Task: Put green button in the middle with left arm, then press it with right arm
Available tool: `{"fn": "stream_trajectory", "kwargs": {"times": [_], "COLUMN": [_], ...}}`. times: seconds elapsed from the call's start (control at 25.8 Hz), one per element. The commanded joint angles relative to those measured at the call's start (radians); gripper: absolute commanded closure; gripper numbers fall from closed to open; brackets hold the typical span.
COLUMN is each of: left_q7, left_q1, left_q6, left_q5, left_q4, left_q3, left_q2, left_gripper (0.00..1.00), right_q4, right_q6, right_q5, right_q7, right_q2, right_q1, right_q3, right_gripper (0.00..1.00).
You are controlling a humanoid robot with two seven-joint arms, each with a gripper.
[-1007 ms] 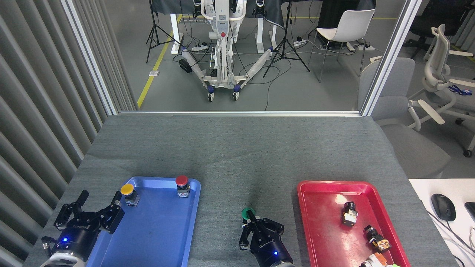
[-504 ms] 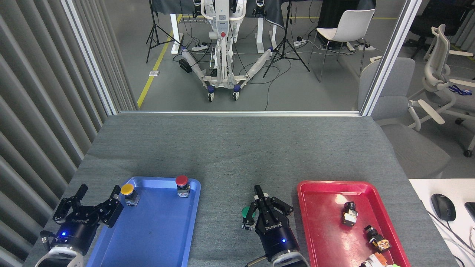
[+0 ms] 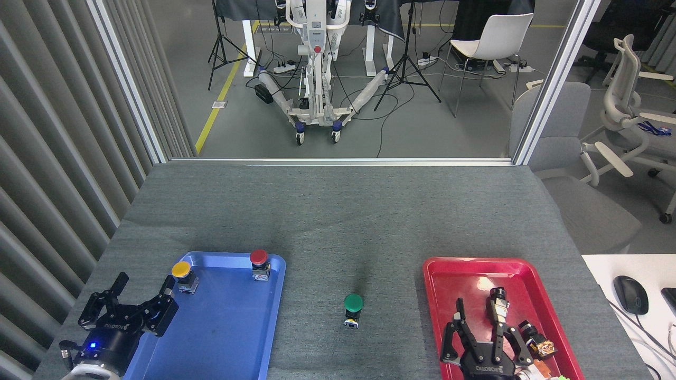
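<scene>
Green button (image 3: 353,305) upright on the middle (image 3: 338,221), between blue tray (image 3: 222,338), red tray (image 3: 465,266)

Robotics lab: tripods (image 3: 405,63), wheeled rig (image 3: 316,74), floor cables, office chairs (image 3: 623,100) behind felt-covered test table (image 3: 338,211).

A blue tray (image 3: 222,338) lies on the left with a yellow button (image 3: 182,274) and a red button (image 3: 259,262) at its far end. A red tray (image 3: 465,269) on the right holds small parts (image 3: 534,339). A black mouse (image 3: 630,294) sits far right.
</scene>
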Motion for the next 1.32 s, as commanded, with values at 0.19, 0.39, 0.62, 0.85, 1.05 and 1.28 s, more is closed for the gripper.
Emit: {"fn": "stream_trajectory", "kwargs": {"times": [0.19,0.39,0.62,0.85,1.05,1.28], "left_q7": [-0.006,-0.004,-0.012,-0.013,-0.015,-0.015], "left_q1": [0.001,0.009,0.005,0.080,0.083,0.109], "left_q6": [0.001,0.003,0.015,0.084,0.046,0.030], "left_q5": [-0.006,-0.008,0.006,0.012,0.037,0.058], "left_q4": [0.001,-0.001,-0.058,-0.036,-0.053,-0.095], "left_q3": [-0.004,-0.004,0.006,0.026,0.023,0.025], "left_q2": [-0.013,-0.014,-0.014,-0.008,-0.030,-0.027], "left_gripper": [0.00,0.00,0.00,0.00,0.00,0.00], "right_q4": [-0.018,-0.019,-0.019,-0.010,-0.010,-0.010], "right_q6": [0.030,0.033,0.030,0.009,0.007,0.004], "right_q5": [-0.070,-0.070,-0.076,-0.078,-0.078,-0.078], "right_q7": [-0.003,-0.003,-0.003,0.054,0.063,0.061], "right_q2": [-0.063,-0.069,-0.078,-0.095,-0.095,-0.097], "right_q1": [0.050,0.056,0.058,0.049,0.049,0.046], "right_q3": [-0.059,-0.058,-0.055,-0.022,-0.018,-0.018], "right_gripper": [0.00,0.00,0.00,0.00,0.00,0.00]}}
